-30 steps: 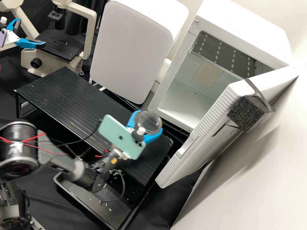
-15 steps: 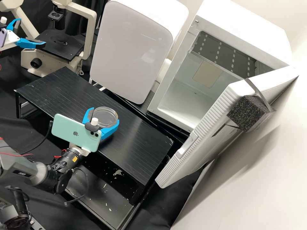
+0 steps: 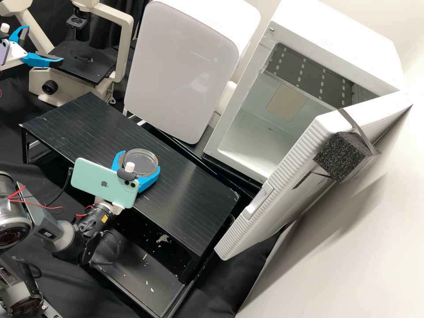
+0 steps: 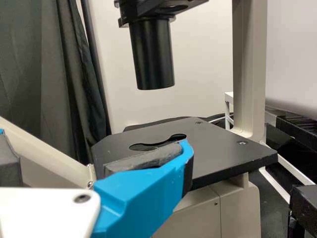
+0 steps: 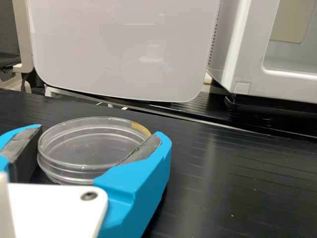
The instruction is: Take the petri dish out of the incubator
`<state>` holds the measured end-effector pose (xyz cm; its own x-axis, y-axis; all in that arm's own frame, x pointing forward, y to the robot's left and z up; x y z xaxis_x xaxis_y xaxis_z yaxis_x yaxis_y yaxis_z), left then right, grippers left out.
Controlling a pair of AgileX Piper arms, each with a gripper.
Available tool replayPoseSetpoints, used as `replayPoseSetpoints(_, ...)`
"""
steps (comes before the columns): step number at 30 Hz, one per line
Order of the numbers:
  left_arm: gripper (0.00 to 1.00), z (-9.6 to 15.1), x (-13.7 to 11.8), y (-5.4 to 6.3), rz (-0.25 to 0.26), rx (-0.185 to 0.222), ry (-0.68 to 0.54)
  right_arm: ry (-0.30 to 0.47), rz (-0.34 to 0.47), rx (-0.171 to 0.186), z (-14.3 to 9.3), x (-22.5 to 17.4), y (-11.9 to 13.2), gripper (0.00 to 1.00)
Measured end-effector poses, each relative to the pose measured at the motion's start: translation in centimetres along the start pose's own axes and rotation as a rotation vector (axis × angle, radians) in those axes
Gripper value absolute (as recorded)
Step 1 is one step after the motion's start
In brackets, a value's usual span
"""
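In the high view, my right gripper (image 3: 139, 159) is over the middle of the black stand (image 3: 194, 198), shut on the clear petri dish (image 3: 142, 164). The right wrist view has the dish (image 5: 86, 146) level between both dark pads of my right gripper (image 5: 100, 132), close above or on the black top; which, I cannot tell. A yellow mark is on its rim. The white incubator (image 3: 335, 48) stands with its door (image 3: 287, 185) open. At the high view's upper left, my left gripper (image 3: 43, 44) is open by the microscope stage; the left wrist view also has my left gripper (image 4: 93, 139).
The microscope (image 3: 121, 48) with its black stage (image 3: 79, 64) is at the back left. Between it and the incubator stands a second white appliance (image 3: 181, 70). A black tray (image 3: 145, 269) lies below the stand's front side.
My right gripper has moved left with the dish, from near the incubator's opening to the middle of the stand, with a slight shift lately. My left gripper has stayed still.
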<state>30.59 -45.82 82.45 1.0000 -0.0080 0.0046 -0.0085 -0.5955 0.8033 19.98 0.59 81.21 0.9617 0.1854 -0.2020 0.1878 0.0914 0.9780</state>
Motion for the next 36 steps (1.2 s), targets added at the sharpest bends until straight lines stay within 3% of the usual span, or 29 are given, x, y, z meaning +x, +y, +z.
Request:
replayPoseSetpoints(3, 1.0, 0.0, 0.0, 0.0, 0.0, 0.0, 0.0, -0.003, -0.004, 0.003, 0.0, -0.2, -0.2, 1.0)
replayPoseSetpoints(11, 1.0, 0.0, 0.0, 0.0, 0.0, 0.0, 0.0, 0.012, 0.03, -0.033, -0.8, -1.4, -0.2, 1.0)
replayPoseSetpoints(19, 1.0, 0.0, 0.0, 0.0, 0.0, 0.0, 0.0, 0.081, 0.155, -0.124, -3.3, -3.8, 0.8, 1.0)
replayPoseSetpoints(23, 1.0, 0.0, 0.0, 0.0, 0.0, 0.0, 0.0, 0.095, 0.23, -0.127, -4.0, -4.5, 1.7, 1.0)
replayPoseSetpoints(27, 1.0, 0.0, 0.0, 0.0, 0.0, 0.0, 0.0, 0.089, 0.262, -0.092, -4.0, -4.6, 2.0, 1.0)
replayPoseSetpoints(36, 1.0, 0.0, 0.0, 0.0, 0.0, 0.0, 0.0, 0.02, 0.286, 0.084, -2.9, -3.4, 1.5, 1.0)
